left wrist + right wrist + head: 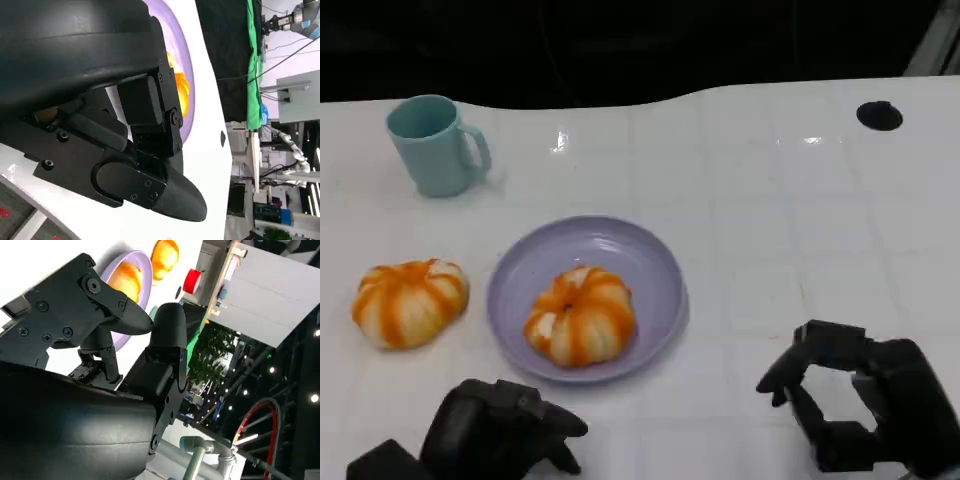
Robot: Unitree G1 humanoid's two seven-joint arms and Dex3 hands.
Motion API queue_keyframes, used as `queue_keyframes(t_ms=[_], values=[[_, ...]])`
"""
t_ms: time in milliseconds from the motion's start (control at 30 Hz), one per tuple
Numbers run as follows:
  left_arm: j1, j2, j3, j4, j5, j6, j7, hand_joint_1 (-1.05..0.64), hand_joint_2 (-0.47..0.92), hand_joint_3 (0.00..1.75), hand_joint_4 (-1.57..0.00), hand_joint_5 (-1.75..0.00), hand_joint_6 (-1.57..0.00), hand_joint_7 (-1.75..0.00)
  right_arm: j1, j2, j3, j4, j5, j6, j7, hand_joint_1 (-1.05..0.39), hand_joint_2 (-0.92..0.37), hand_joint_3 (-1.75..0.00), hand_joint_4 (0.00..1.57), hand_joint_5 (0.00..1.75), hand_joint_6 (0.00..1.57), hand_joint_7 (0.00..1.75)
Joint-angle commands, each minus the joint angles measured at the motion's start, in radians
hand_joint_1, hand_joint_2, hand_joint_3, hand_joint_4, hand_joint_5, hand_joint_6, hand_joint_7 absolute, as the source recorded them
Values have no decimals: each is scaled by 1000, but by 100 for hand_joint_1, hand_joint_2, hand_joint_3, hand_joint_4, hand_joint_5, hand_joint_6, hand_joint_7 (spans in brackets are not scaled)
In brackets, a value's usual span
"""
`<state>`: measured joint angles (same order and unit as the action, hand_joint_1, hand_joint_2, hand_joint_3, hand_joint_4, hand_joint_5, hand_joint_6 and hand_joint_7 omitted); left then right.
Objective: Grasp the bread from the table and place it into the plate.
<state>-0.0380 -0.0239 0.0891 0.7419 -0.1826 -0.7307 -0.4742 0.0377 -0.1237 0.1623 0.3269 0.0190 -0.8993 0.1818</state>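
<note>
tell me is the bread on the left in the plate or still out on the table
Out. That bread lies on the white table, left of the purple plate and apart from its rim. A second bread sits inside the plate.

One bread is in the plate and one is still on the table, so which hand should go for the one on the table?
Left. The left hand sits nearer the table bread; the right hand is across the plate. Both hold nothing.

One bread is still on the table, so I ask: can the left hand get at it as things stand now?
Probably yes. The bread on the table lies just ahead of the left hand, with bare table between them and the plate off to the side.
</note>
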Motion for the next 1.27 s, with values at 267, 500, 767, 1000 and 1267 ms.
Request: queue_keyframes(t_ms=[267,500,767,1000,1267], values=[[10,29,13,-4,-33,11,-26,-105,92,2,-137,-89,-157,-22,57,25,-38,44,8,-35,16,-11,-32,-149,90,174,85,143],[4,37,13,13,-29,0,-31,-105,92,2,-137,-89,-157,-22,44,34,-50,82,-17,-49,10,-12,-29,-150,89,174,84,143],[-9,41,16,30,-31,3,-34,-105,92,4,-137,-90,-157,-22,17,33,-57,126,-20,-72,14,-11,-31,-148,89,174,84,139],[-17,44,18,42,-31,-9,-38,-105,92,8,-136,-89,-157,-22,3,34,-66,151,-32,-85,14,-12,-31,-147,89,173,85,136],[-23,43,23,46,-41,-8,-43,-105,92,7,-136,-89,-157,-22,10,27,-66,145,-44,-82,17,-12,-32,-145,89,172,85,135]])
